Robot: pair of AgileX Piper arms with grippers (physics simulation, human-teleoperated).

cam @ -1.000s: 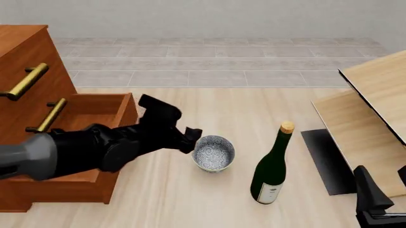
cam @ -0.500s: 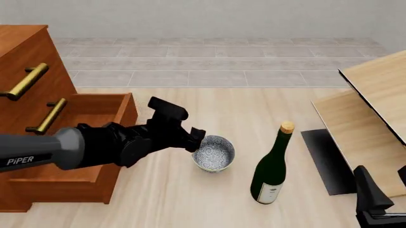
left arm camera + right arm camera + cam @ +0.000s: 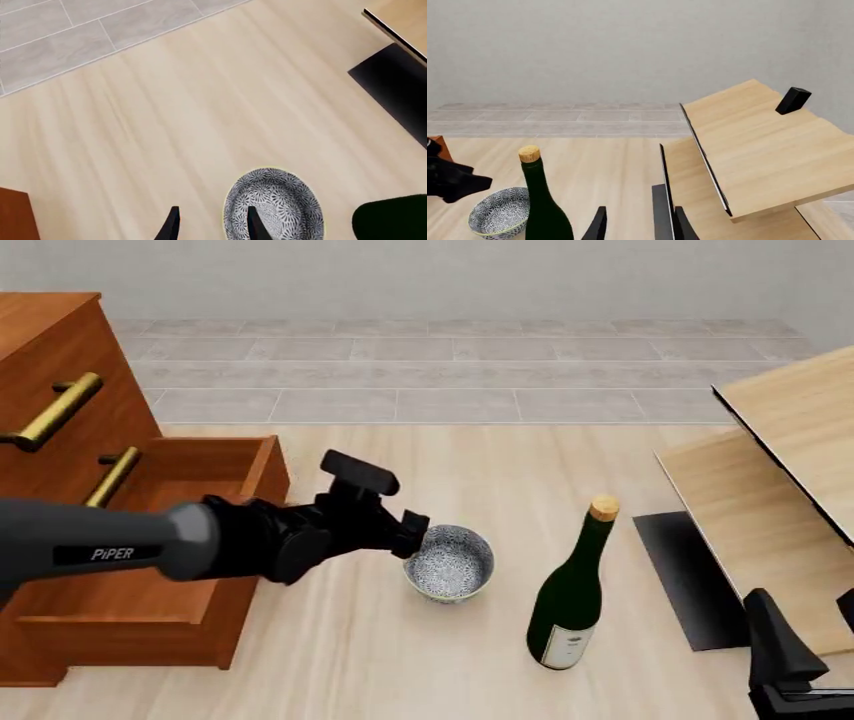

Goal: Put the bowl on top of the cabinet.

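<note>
The speckled grey-white bowl point(image 3: 450, 562) stands on the light wood table, just right of the cabinet's pulled-out lower drawer point(image 3: 200, 475). The reddish-brown cabinet point(image 3: 60, 380) with brass handles fills the left side. My left gripper point(image 3: 412, 532) is open at the bowl's far-left rim. In the left wrist view the left gripper point(image 3: 212, 229) straddles the rim of the bowl point(image 3: 275, 207), one finger inside and one outside. My right gripper point(image 3: 787, 665) is low at the right, open and holding nothing, as the right wrist view also shows point(image 3: 639, 229).
A dark green wine bottle point(image 3: 574, 590) with a cork stands upright just right of the bowl. Pale wood boards point(image 3: 781, 470) lean at the right above a black mat point(image 3: 687, 575). Grey floor tiles lie beyond the table.
The left arm has pushed forward and its wrist has turned, bringing the open gripper down onto the bowl's rim. Bowl, bottle and right arm have not moved.
</note>
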